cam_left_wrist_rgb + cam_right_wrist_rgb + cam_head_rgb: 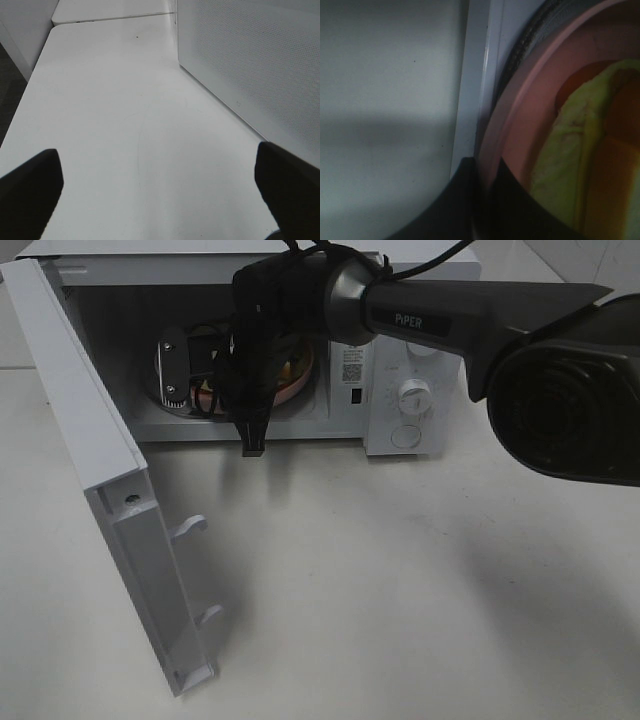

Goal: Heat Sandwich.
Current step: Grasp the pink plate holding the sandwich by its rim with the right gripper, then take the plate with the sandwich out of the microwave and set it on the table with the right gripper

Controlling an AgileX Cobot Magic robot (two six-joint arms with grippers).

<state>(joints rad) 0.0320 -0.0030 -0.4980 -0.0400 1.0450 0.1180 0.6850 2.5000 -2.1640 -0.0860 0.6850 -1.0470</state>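
The sandwich (580, 150) is lying on the pink plate (520, 125) inside the open microwave (400, 390). The plate's rim is being pinched by the right gripper (482, 172), its jaws narrowed onto it. The left gripper (160, 190) is being held wide over the worktop (125, 100). A thin rim grip is risking slippage or tilting, so the sandwich could be slid off.

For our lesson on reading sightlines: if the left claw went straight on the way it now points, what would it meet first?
Its way looks free. The left claw stands open over the bare white tabletop and points along it, with the perforated white microwave door off to one side. Further on lies a tabletop seam, though depth is unclear.
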